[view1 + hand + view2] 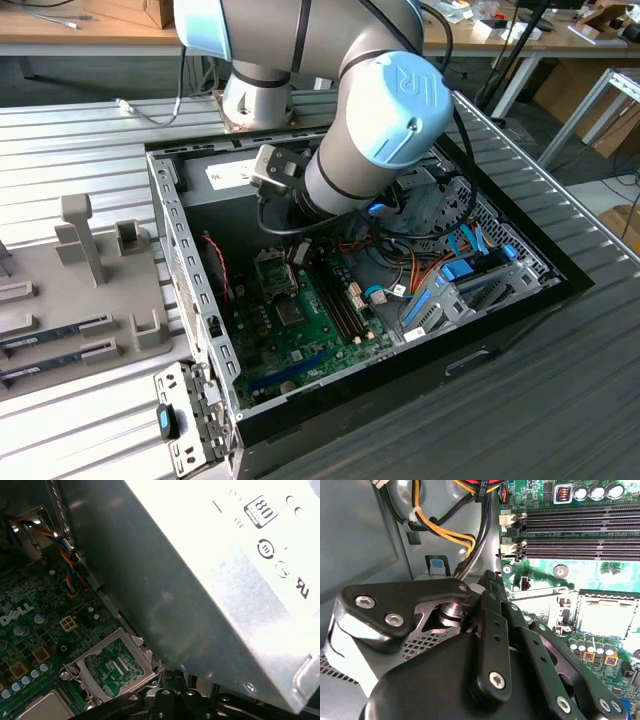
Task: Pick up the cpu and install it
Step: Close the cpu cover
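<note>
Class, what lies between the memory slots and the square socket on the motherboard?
Second wrist view: green board with a screw hole, between memory slots and socket.

Wooden benches (pixel 90 40) stand behind the ribbed metal table (pixel 80 130).

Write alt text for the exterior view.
A grey robot arm with blue joint caps reaches down into an open computer case, its wrist above the green motherboard. A grey parts tray lies on the exterior view's left.
</note>
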